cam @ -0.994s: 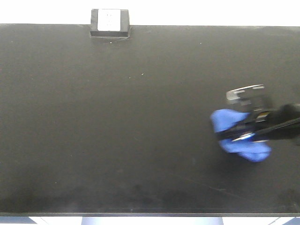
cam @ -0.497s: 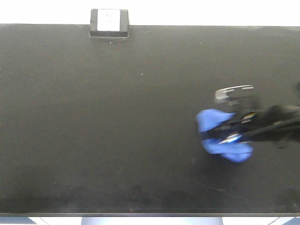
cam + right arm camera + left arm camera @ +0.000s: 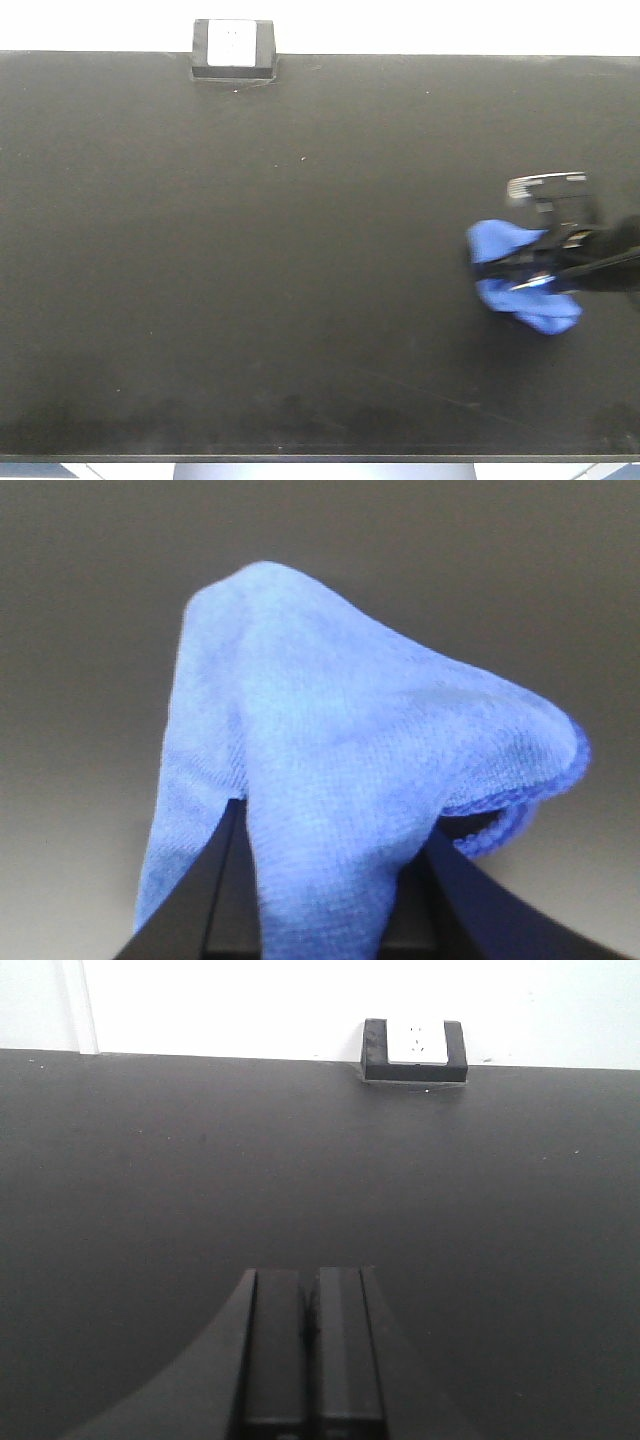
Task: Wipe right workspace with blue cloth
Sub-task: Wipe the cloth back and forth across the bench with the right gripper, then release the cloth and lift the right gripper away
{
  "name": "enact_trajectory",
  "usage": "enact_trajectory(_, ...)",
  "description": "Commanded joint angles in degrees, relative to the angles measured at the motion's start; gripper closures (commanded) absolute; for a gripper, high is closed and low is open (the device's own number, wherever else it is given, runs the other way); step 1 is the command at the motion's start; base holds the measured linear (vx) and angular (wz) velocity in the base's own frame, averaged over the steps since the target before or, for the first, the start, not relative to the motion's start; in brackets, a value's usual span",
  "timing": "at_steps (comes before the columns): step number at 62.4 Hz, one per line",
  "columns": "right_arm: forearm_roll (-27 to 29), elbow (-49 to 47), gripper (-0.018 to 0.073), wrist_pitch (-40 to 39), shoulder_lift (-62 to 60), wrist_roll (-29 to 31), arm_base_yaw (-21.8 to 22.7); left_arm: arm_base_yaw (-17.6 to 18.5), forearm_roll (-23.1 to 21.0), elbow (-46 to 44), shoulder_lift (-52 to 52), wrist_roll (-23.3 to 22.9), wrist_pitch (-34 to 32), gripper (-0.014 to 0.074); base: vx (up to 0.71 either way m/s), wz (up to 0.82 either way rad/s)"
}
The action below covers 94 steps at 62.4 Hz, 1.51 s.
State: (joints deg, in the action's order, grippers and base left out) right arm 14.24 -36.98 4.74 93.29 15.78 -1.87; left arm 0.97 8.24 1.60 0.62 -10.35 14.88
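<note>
A crumpled blue cloth (image 3: 522, 276) is over the right part of the black table (image 3: 250, 280). My right gripper (image 3: 532, 272) reaches in from the right edge and is shut on the cloth, holding it a little above the surface. In the right wrist view the cloth (image 3: 330, 780) bulges up between the two dark fingers (image 3: 225, 880) and fills most of the frame. My left gripper (image 3: 310, 1310) shows only in the left wrist view. Its jaws are shut together and empty, well above bare black table.
A black block with a white socket face (image 3: 234, 48) stands at the table's far edge, left of centre; it also shows in the left wrist view (image 3: 414, 1048). A white wall runs behind the table. The table's front edge is at the bottom of the front view.
My right gripper first dragged the cloth to the left, then swept it back to the right and slightly up. The cloth stays clamped. The left arm has not moved.
</note>
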Motion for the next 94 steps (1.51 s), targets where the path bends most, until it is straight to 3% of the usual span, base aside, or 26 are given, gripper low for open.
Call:
enact_trajectory(1,1.13,-1.09,0.0549,-1.87,-1.76,0.14,2.64,0.27,0.06,1.74,0.93,-0.49,-4.64,0.0602,0.00,0.00)
enact_trajectory(13,0.97,-1.92,0.0457,-0.76,-1.87,1.61,0.77,0.27,0.06,1.74,0.93,-0.49,-4.64,0.0602,0.00,0.00)
enact_trajectory(34,1.08,-6.77,0.0013,5.41,-6.72,3.28,-0.13,0.27,0.06,1.74,0.93,-0.49,-4.64,0.0602,0.00,0.00)
enact_trajectory(45,1.08,-8.42,-0.0102,7.91,-13.78,3.28,-0.13,0.27,0.06,1.74,0.93,-0.49,-4.64,0.0602,0.00,0.00)
enact_trajectory(53,1.08,-8.51,-0.0075,9.48,-22.53,3.28,-0.13,0.27,0.06,1.74,0.93,-0.49,-4.64,0.0602,0.00,0.00)
enact_trajectory(60,1.08,-8.44,0.0014,13.34,-32.43,3.24,-0.13,0.27,0.06,1.74,0.93,-0.49,-4.64,0.0602,0.00,0.00)
enact_trajectory(67,1.10,-8.13,0.0186,17.12,-43.15,3.24,-0.13,0.27,0.06,1.74,0.93,-0.49,-4.64,0.0602,0.00,0.00)
enact_trajectory(77,1.03,-8.13,0.0568,21.64,-57.03,3.24,-0.08,0.27,0.06,1.74,0.93,-0.49,-4.64,0.0602,0.00,0.00)
enact_trajectory(94,1.72,-8.13,0.0568,23.55,-64.55,3.06,-0.08,0.27,0.06,1.74,0.93,-0.49,-4.64,0.0602,0.00,0.00)
